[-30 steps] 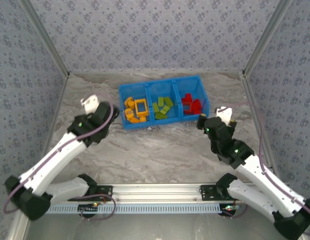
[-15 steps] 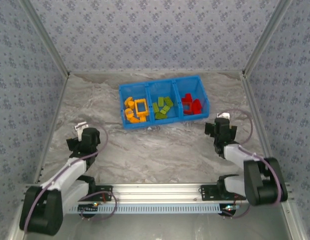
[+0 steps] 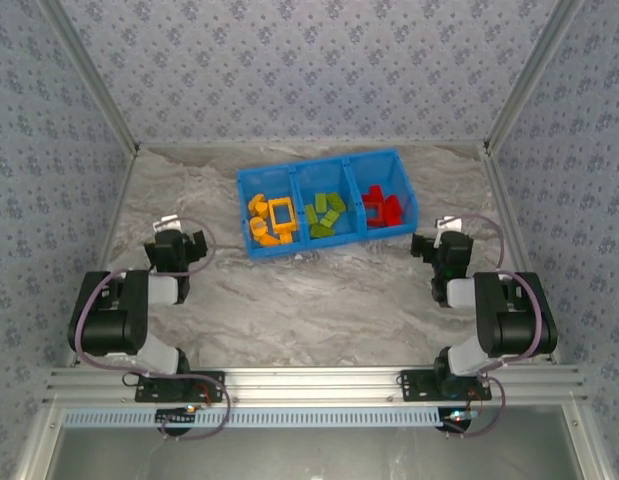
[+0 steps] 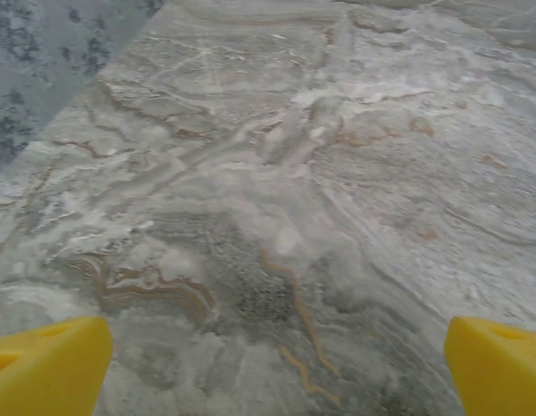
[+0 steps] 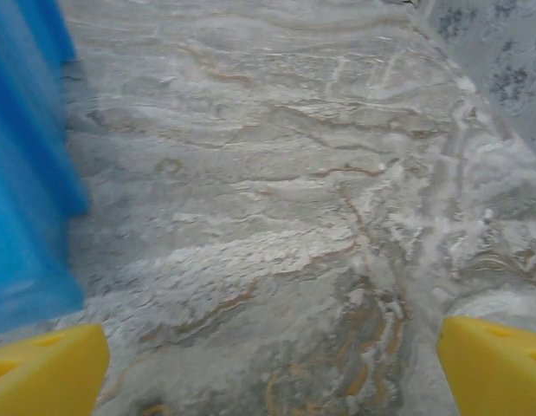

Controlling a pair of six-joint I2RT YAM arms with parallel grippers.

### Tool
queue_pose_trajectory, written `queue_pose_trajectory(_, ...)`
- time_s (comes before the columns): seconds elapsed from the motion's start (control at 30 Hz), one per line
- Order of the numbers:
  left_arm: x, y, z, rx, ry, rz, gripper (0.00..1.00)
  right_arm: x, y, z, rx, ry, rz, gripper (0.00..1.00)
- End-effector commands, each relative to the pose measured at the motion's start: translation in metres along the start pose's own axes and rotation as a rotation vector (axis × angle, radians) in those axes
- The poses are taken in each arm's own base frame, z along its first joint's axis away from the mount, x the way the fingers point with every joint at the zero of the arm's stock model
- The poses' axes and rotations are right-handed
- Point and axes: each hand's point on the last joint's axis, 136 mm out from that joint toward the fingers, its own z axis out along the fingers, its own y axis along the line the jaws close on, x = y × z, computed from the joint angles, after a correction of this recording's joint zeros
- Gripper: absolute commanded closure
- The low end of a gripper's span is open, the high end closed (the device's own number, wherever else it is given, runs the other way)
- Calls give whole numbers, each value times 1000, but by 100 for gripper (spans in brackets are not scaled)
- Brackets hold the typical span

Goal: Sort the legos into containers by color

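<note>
Running left-right lengthwise: containers (image 3: 244, 210), legos (image 3: 327, 215) inside | left end effector (image 4: 276, 373) spread, empty | right end effector (image 5: 272, 368) likewise

The grey marbled table (image 3: 309, 300) carries one blue bin (image 3: 289, 247), set toward its far edge.

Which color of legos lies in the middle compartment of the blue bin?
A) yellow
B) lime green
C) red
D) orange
B: in the top view the lime green legos lie in the middle compartment of the blue bin, between the orange legos and the red legos.
</note>
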Motion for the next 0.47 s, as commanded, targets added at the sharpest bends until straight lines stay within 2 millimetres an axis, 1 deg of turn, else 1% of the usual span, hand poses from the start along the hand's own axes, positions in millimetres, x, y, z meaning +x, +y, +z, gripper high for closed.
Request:
queue_pose_trajectory(0.0,-27,-10,0,61,-92,-12,2,-25,8,1,-19,-95,-10,0)
queue_pose_trajectory(0.03,-29,-9,0,59,-100,-13,2,-23,8,2,-30,-76,-3,0)
queue_pose_trajectory(0.43,-27,-9,0,60,-100,-12,2,-24,4,3,-14,-80,13,0)
